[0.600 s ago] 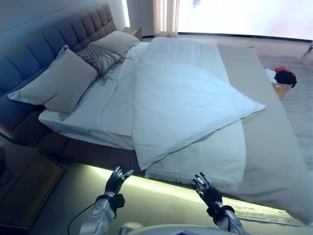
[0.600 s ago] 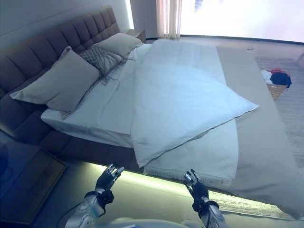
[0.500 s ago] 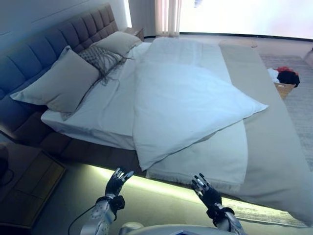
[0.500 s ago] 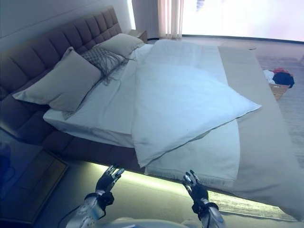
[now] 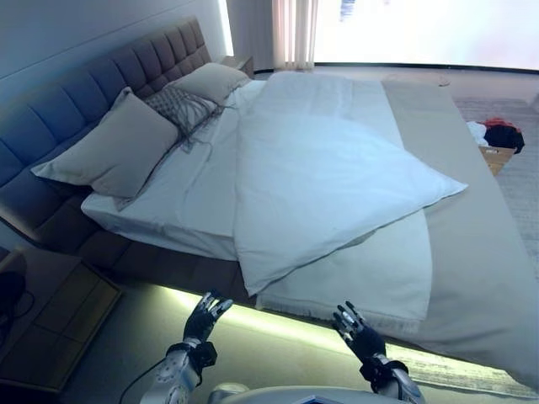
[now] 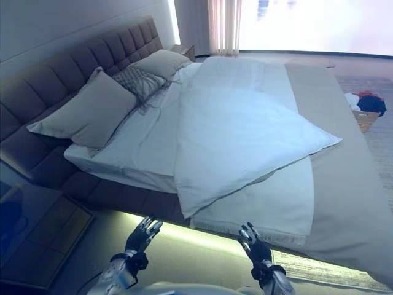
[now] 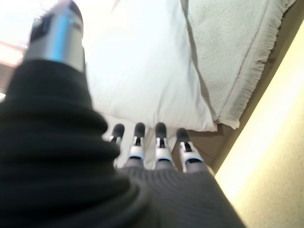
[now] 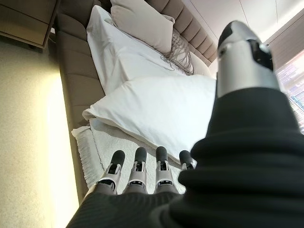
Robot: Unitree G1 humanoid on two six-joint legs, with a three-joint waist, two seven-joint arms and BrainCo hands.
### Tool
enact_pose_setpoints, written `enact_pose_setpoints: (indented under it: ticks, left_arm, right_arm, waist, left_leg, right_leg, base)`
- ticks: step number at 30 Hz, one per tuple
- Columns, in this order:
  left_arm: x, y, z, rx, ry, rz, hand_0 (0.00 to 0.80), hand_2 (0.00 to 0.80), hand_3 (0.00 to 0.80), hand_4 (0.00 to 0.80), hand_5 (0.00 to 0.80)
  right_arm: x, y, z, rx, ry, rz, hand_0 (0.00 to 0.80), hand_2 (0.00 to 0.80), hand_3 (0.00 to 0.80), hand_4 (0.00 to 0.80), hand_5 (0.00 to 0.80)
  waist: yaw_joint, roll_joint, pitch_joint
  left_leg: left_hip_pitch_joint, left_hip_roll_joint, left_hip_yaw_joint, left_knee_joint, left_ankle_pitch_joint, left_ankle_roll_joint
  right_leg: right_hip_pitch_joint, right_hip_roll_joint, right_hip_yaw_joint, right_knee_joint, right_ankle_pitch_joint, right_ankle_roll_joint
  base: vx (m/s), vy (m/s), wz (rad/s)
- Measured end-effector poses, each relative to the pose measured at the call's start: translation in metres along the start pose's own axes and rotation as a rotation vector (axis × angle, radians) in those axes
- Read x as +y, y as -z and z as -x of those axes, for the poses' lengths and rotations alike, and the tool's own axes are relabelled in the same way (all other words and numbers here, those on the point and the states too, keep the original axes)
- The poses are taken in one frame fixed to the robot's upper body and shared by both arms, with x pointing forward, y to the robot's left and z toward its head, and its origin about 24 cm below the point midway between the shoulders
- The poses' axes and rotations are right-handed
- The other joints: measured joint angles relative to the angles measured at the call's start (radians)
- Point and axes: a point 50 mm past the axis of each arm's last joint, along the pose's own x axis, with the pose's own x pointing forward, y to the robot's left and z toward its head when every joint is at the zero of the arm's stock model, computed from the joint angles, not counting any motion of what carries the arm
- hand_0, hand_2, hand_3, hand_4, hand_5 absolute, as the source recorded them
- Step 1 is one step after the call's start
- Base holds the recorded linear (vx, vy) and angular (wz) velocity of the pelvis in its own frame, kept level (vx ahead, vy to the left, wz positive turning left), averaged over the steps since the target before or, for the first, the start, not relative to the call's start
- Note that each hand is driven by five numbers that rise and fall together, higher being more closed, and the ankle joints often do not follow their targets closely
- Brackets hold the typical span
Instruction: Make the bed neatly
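Nothing on the bed has shifted; only the view has slid a little, the headboard and pillows sitting further right in frame than a moment back, so the head has turned, not the bedding.

White duvet [image 5: 328, 181] lies skewed across the mattress, one corner hanging over the near edge, the opposite corner pointing toward the foot. Beneath it, a fringed white throw [image 5: 362, 269] drapes the near side, and a beige bedspread [image 5: 472, 244] covers the foot end. Beige pillows [image 5: 114, 147] and a patterned cushion [image 5: 177, 105] lean on the grey tufted headboard [image 5: 76, 84].

Left hand [image 5: 205, 316] and right hand [image 5: 358, 330] hover low before the bed edge, both apart from the cloth, fingers straight and spread, holding nothing.

Risk, as I judge it: grabbing the hanging duvet corner alone would likely drag the throw with it, or twist the duvet further. Uneven pull between hands could bunch it.

Laundry basket [image 5: 497, 143] stands on the floor beyond, well apart.
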Motion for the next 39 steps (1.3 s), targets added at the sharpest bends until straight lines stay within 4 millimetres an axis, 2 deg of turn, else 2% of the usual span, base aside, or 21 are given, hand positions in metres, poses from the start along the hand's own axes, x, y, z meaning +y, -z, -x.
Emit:
enact_pose_setpoints:
  ticks: [5, 6, 8, 9, 10, 11, 12, 13, 14, 16, 21, 23, 24, 25, 27, 28, 29, 31, 33, 37, 39]
  left_arm:
    - [-0.003, -0.006, -0.005, -0.018, 0.014, 0.016, 0.000, 0.000, 0.000, 0.000, 0.000]
    - [-0.004, -0.006, -0.005, -0.017, 0.016, 0.018, 0.000, 0.000, 0.000, 0.000, 0.000]
    - [-0.003, -0.002, -0.004, -0.005, 0.023, 0.021, 0.000, 0.000, 0.000, 0.000, 0.000]
    - [-0.004, 0.000, -0.003, 0.000, 0.031, 0.025, 0.000, 0.000, 0.000, 0.000, 0.000]
    - [-0.005, 0.001, -0.002, 0.003, 0.041, 0.030, 0.000, 0.000, 0.000, 0.000, 0.000]
    - [-0.006, 0.002, -0.002, 0.003, 0.047, 0.033, 0.000, 0.000, 0.000, 0.000, 0.000]
    - [-0.008, 0.001, -0.003, -0.001, 0.056, 0.035, 0.000, 0.000, 0.000, 0.000, 0.000]
    - [-0.006, 0.000, -0.004, 0.000, 0.054, 0.029, 0.000, 0.000, 0.000, 0.000, 0.000]
    - [-0.004, 0.000, -0.003, 0.003, 0.052, 0.023, 0.000, 0.000, 0.000, 0.000, 0.000]
    - [0.001, -0.002, -0.002, 0.011, 0.044, 0.001, 0.000, 0.000, 0.000, 0.000, 0.000]
    - [0.001, -0.006, -0.006, 0.002, 0.032, -0.002, 0.000, 0.000, 0.000, 0.000, 0.000]
    - [0.000, -0.013, -0.010, -0.016, 0.031, -0.013, 0.000, 0.000, 0.000, 0.000, 0.000]
    - [-0.002, -0.014, -0.014, -0.015, 0.027, -0.013, 0.000, 0.000, 0.000, 0.000, 0.000]
    - [-0.002, -0.015, -0.018, -0.014, 0.021, -0.014, 0.000, 0.000, 0.000, 0.000, 0.000]
    - [0.002, -0.017, -0.021, -0.012, 0.010, -0.021, 0.000, 0.000, 0.000, 0.000, 0.000]
    - [0.003, -0.017, -0.020, -0.011, 0.009, -0.026, 0.000, 0.000, 0.000, 0.000, 0.000]
    - [0.006, -0.018, -0.019, -0.011, 0.002, -0.034, 0.000, 0.000, 0.000, 0.000, 0.000]
    - [0.015, -0.021, -0.017, -0.010, -0.026, -0.051, 0.000, 0.000, 0.000, 0.000, 0.000]
    - [0.017, -0.026, -0.019, -0.016, -0.037, -0.055, 0.000, 0.000, 0.000, 0.000, 0.000]
    - [0.012, -0.030, -0.024, -0.020, -0.019, -0.045, 0.000, 0.000, 0.000, 0.000, 0.000]
    - [0.011, -0.028, -0.024, -0.012, -0.008, -0.029, 0.000, 0.000, 0.000, 0.000, 0.000]
  right_arm:
    - [0.002, -0.006, -0.006, 0.002, 0.010, 0.004, 0.000, 0.000, 0.000, 0.000, 0.000]
    - [0.002, -0.007, -0.007, 0.000, 0.013, 0.005, 0.000, 0.000, 0.000, 0.000, 0.000]
    - [0.002, -0.006, -0.007, 0.002, 0.032, 0.004, 0.000, 0.000, 0.000, 0.000, 0.000]
    - [0.002, -0.006, -0.007, 0.005, 0.039, 0.005, 0.000, 0.000, 0.000, 0.000, 0.000]
    - [0.000, -0.006, -0.006, 0.007, 0.050, 0.012, 0.000, 0.000, 0.000, 0.000, 0.000]
    - [-0.002, -0.007, -0.005, 0.006, 0.060, 0.021, 0.000, 0.000, 0.000, 0.000, 0.000]
    - [-0.005, -0.009, -0.004, 0.002, 0.074, 0.022, 0.000, 0.000, 0.000, 0.000, 0.000]
    - [-0.006, -0.007, -0.004, 0.006, 0.089, 0.003, 0.000, 0.000, 0.000, 0.000, 0.000]
    - [-0.003, -0.004, -0.005, 0.005, 0.085, -0.017, 0.000, 0.000, 0.000, 0.000, 0.000]
    - [0.004, 0.002, -0.007, 0.002, 0.075, -0.055, 0.000, 0.000, 0.000, 0.000, 0.000]
    - [0.010, 0.006, -0.009, -0.006, 0.066, -0.080, 0.000, 0.000, 0.000, 0.000, 0.000]
    - [0.013, 0.007, -0.009, -0.022, 0.066, -0.091, 0.000, 0.000, 0.000, 0.000, 0.000]
    - [0.010, 0.005, -0.008, -0.027, 0.077, -0.082, 0.000, 0.000, 0.000, 0.000, 0.000]
    - [0.010, 0.004, -0.008, -0.033, 0.079, -0.080, 0.000, 0.000, 0.000, 0.000, 0.000]
    - [0.010, 0.002, -0.009, -0.046, 0.077, -0.079, 0.000, 0.000, 0.000, 0.000, 0.000]
    - [0.009, 0.001, -0.008, -0.053, 0.077, -0.078, 0.000, 0.000, 0.000, 0.000, 0.000]
    - [0.008, 0.004, -0.007, -0.045, 0.079, -0.082, 0.000, 0.000, 0.000, 0.000, 0.000]
    - [0.007, 0.005, -0.006, -0.046, 0.066, -0.087, 0.000, 0.000, 0.000, 0.000, 0.000]
    - [0.004, -0.001, -0.006, -0.071, 0.071, -0.093, 0.000, 0.000, 0.000, 0.000, 0.000]
    - [-0.007, -0.010, -0.008, -0.086, 0.093, -0.104, 0.000, 0.000, 0.000, 0.000, 0.000]
    - [-0.008, -0.009, -0.008, -0.084, 0.097, -0.107, 0.000, 0.000, 0.000, 0.000, 0.000]
  waist:
    - [0.006, -0.008, 0.006]
    - [0.012, -0.012, 0.013]
    - [0.037, -0.037, 0.020]
    - [0.048, -0.037, 0.019]
    - [0.053, -0.037, 0.018]
    - [0.051, -0.032, 0.015]
    - [0.045, -0.015, 0.009]
    - [0.051, -0.023, 0.005]
    - [0.056, -0.026, 0.004]
    - [0.050, -0.056, 0.002]
    - [0.010, -0.061, -0.001]
    - [-0.008, -0.068, 0.014]
    - [-0.009, -0.065, 0.023]
    - [-0.017, -0.055, 0.028]
    - [-0.031, -0.031, 0.044]
    - [-0.035, -0.020, 0.050]
    - [-0.031, -0.022, 0.052]
    - [-0.033, -0.039, 0.055]
    - [-0.034, -0.074, 0.061]
    - [-0.057, -0.095, 0.070]
    - [-0.057, -0.097, 0.070]
  left_leg:
    - [-0.062, 0.011, -0.017, 0.087, 0.002, -0.002]
    - [-0.073, 0.014, -0.019, 0.126, 0.008, 0.005]
    - [-0.087, 0.000, -0.030, 0.179, 0.043, 0.050]
    - [-0.086, -0.012, -0.052, 0.189, 0.048, 0.056]
    - [-0.081, -0.039, -0.070, 0.194, 0.029, 0.039]
    - [-0.083, -0.062, -0.063, 0.190, 0.001, 0.029]
    - [-0.083, -0.065, -0.059, 0.161, -0.056, 0.034]
    - [-0.084, -0.065, -0.058, 0.124, -0.067, -0.005]
    - [-0.088, -0.067, -0.043, 0.104, -0.064, 0.000]
    - [-0.075, -0.082, -0.034, 0.082, -0.045, 0.008]
    - [-0.048, -0.135, -0.030, 0.060, -0.041, 0.036]
    - [-0.054, -0.184, -0.040, 0.097, -0.063, 0.065]
    - [-0.053, -0.193, -0.052, 0.104, -0.072, 0.070]
    - [-0.053, -0.207, -0.056, 0.116, -0.080, 0.078]
    - [-0.065, -0.209, -0.070, 0.144, -0.092, 0.095]
    - [-0.065, -0.202, -0.078, 0.147, -0.094, 0.105]
    - [-0.064, -0.201, -0.075, 0.144, -0.096, 0.108]
    - [-0.062, -0.204, -0.071, 0.131, -0.092, 0.115]
    - [-0.070, -0.217, -0.072, 0.123, -0.092, 0.114]
    - [-0.061, -0.216, -0.085, 0.104, -0.106, 0.092]
    - [-0.029, -0.195, -0.098, 0.090, -0.125, 0.064]
  right_leg:
    - [-0.068, -0.007, -0.009, 0.110, -0.061, -0.021]
    - [-0.067, -0.007, -0.008, 0.121, -0.069, -0.031]
    - [-0.053, -0.019, 0.001, 0.102, -0.066, -0.046]
    - [-0.040, -0.024, 0.003, 0.085, -0.057, -0.049]
    - [-0.040, -0.030, 0.007, 0.083, -0.054, -0.049]
    - [-0.047, -0.027, 0.005, 0.086, -0.051, -0.046]
    - [-0.061, -0.009, -0.001, 0.089, -0.045, -0.045]
    - [-0.086, -0.005, 0.015, 0.093, -0.038, -0.042]
    - [-0.092, -0.002, 0.020, 0.092, -0.032, -0.032]
    - [-0.098, -0.013, 0.031, 0.111, -0.038, -0.034]
    - [-0.102, -0.071, 0.042, 0.158, -0.070, -0.003]
    - [-0.106, -0.121, 0.043, 0.220, -0.083, 0.017]
    - [-0.123, -0.146, 0.045, 0.280, -0.086, 0.017]
    - [-0.151, -0.160, 0.065, 0.345, -0.069, 0.003]
    - [-0.246, -0.165, 0.150, 0.494, 0.017, -0.039]
    - [-0.278, -0.161, 0.177, 0.541, 0.068, -0.036]
    - [-0.315, -0.152, 0.185, 0.575, 0.057, -0.028]
    - [-0.331, -0.104, 0.177, 0.546, -0.003, -0.024]
    - [-0.347, -0.072, 0.152, 0.415, -0.025, -0.007]
    - [-0.363, -0.074, 0.077, 0.084, 0.032, 0.049]
    - [-0.339, -0.067, 0.029, 0.024, 0.095, 0.037]
  base:
    - [-0.063, -0.030, 0.14]
    - [0.010, 0.018, -0.05]
    - [0.037, 0.098, -0.19]
    - [0.053, 0.157, -0.21]
    - [0.047, 0.166, -0.08]
    - [0.060, 0.169, 0.05]
    - [0.062, 0.177, -0.02]
    - [0.075, 0.195, -0.19]
    - [0.074, 0.223, -0.37]
    - [0.057, 0.215, -0.18]
    - [0.014, 0.289, 0.06]
    - [0.029, 0.342, 0.28]
    - [0.051, 0.338, 0.30]
    - [0.070, 0.336, 0.25]
    - [0.135, 0.172, 0.21]
    - [0.216, 0.015, 0.05]
    - [0.270, -0.080, -0.05]
    - [0.356, -0.200, -0.07]
    - [0.402, -0.226, -0.10]
    - [0.373, -0.212, 0.08]
    - [0.401, -0.233, 0.15]
